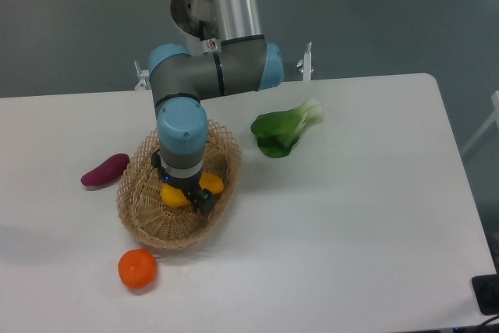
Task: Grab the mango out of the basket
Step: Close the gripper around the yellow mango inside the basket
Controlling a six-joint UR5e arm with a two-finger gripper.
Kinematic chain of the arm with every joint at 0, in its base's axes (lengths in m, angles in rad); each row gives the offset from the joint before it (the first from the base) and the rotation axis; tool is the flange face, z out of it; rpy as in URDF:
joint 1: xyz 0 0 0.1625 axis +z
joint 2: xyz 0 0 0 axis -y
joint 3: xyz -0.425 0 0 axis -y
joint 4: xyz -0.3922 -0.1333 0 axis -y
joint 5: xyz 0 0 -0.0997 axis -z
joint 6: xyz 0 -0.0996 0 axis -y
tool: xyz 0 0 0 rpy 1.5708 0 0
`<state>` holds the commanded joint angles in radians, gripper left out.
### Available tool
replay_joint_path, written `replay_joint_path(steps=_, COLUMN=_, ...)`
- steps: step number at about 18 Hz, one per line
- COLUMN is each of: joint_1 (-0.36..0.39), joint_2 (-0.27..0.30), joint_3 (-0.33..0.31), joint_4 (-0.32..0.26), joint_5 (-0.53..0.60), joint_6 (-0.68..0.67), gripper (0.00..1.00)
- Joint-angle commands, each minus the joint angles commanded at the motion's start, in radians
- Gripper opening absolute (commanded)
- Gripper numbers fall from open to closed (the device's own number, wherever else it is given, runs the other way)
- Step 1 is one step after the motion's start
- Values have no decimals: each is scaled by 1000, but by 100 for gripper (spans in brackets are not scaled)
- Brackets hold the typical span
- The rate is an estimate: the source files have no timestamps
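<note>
Our gripper (189,194) straddles the mango (210,185) lying inside the basket (144,220); its jaws are open. We should close squarely across the fruit's narrow middle, then lift straight up.

No text, label, brand, number or sign can be read on anything in view.

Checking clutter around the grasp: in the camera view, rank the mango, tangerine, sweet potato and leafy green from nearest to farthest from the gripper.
1. mango, at the gripper, inside the basket.
2. sweet potato, on the left, on the table.
3. tangerine, front left.
4. leafy green, back right.
</note>
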<state>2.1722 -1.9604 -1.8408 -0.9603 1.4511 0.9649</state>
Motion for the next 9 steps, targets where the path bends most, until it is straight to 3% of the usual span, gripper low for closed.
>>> replay_joint_path(steps=6, joint_1=-3, joint_2=6, joint_3=2, joint_4=-2, joint_5=0, joint_6=0, gripper=56)
replay_joint_path(steps=9, joint_1=3, joint_2=18, joint_3=14, joint_4=-21, joint_5=0, joint_6=5, gripper=48)
